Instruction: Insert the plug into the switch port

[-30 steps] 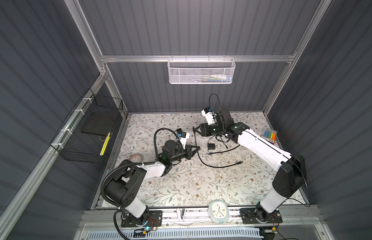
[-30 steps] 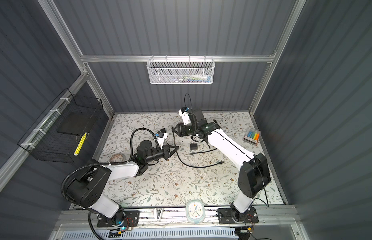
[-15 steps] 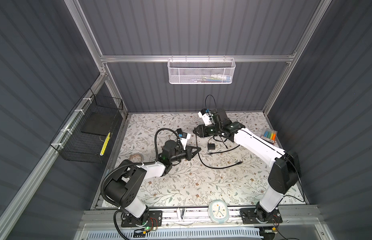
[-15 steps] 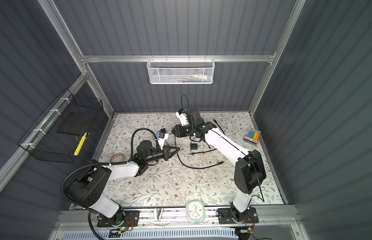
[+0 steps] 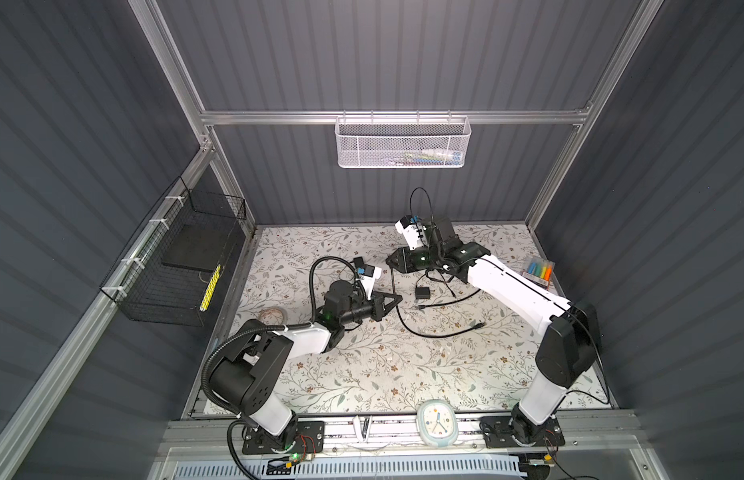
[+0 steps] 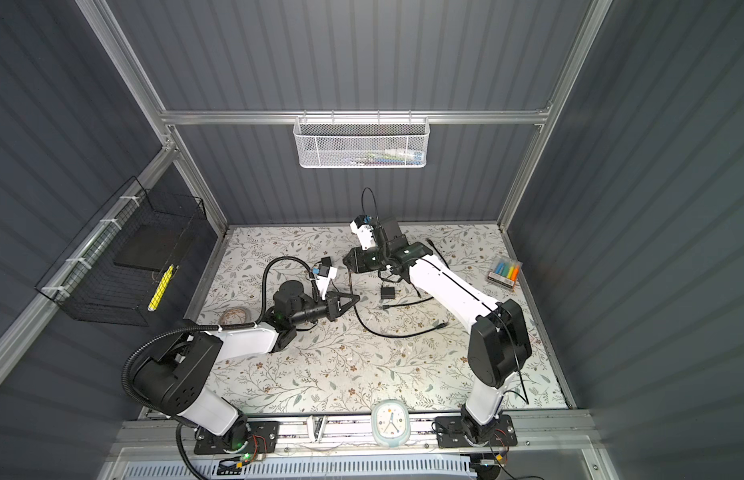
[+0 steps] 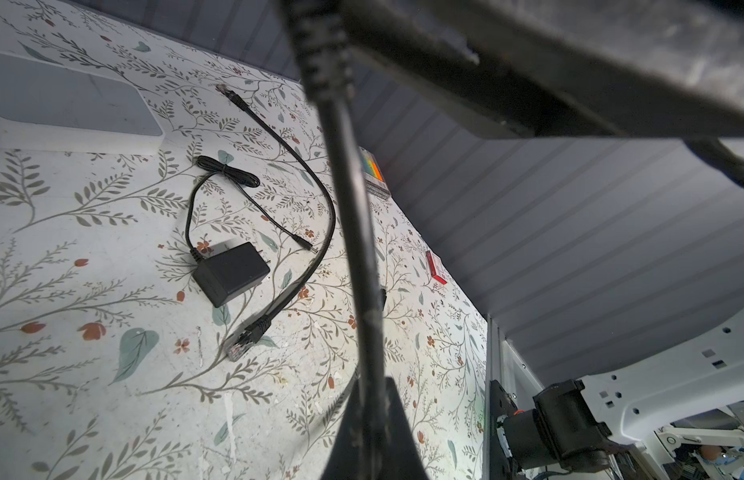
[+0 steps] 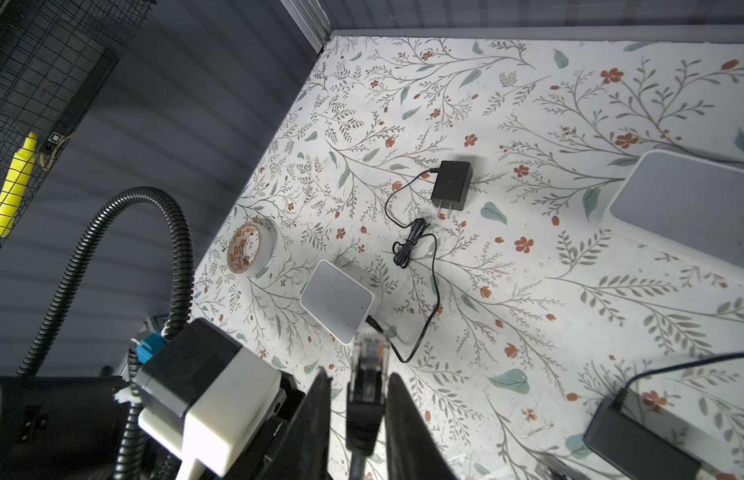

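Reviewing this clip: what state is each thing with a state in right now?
left gripper: shut on the black cable.
right gripper: open, jaws flanking the plug with slight gaps.
plug: not yet in the switch.
power adapter: prongs free, lying on the table.

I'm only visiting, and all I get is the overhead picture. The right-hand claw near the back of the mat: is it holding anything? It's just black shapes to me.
Observer: The right wrist view shows a plug with a clear tip and black boot. It stands between the right gripper's fingers. A gap shows beside it, so it isn't clamped.
Operator: And the left claw?
Observer: The left gripper is shut. The left wrist view shows a black cable running straight through its grip.
Operator: Is there something to plug into?
Observer: The right wrist view shows a small white box lying on the mat past the plug's tip. It is perhaps the switch, but its ports don't show.
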Motion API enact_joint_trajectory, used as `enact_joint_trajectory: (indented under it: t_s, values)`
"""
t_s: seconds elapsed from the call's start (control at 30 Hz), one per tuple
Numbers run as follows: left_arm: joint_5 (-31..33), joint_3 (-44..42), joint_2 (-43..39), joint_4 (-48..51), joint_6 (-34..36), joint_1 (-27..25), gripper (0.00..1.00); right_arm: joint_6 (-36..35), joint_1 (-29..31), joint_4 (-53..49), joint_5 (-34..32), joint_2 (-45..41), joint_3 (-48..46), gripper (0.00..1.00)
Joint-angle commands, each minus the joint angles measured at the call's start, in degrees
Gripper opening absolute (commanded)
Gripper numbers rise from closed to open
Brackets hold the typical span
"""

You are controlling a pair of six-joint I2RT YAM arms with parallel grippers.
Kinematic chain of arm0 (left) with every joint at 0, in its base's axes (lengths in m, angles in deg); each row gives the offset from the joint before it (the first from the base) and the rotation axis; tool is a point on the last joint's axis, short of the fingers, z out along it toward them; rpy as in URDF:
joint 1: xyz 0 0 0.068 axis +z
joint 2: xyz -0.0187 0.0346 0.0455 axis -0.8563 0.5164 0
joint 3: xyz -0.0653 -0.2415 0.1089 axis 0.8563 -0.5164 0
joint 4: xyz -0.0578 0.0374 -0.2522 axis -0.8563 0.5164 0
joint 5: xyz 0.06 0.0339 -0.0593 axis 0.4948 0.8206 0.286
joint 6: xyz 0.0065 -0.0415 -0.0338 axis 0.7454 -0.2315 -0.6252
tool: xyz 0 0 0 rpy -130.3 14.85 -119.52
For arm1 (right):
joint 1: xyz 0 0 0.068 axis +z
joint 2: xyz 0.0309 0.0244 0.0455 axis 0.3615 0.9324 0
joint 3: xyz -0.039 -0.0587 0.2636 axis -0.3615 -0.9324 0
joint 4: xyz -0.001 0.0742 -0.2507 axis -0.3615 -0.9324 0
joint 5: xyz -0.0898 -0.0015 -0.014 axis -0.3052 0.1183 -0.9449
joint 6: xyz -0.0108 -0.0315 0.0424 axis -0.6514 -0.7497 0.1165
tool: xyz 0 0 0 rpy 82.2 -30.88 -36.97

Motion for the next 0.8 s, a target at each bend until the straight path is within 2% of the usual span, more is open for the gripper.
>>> enact_joint_trajectory:
  t_s: [0.0,0.53,0.77]
  values:
    - [-0.5,0.1,-1.9,-2.1,1.0,-0.2,0.0,-0.5,0.5,-0.6,0.2,1.0,0.4,0.27]
    - [-0.1,-0.4,-2.3,-2.3,1.0,-0.2,0.0,-0.4,0.5,-0.4,-0.6,0.0,-1.0,0.19]
    - [0.2,-0.6,-2.1,-2.9,0.6,-0.2,0.0,-0.2,0.5,-0.3,-0.7,-0.3,-1.4,0.22]
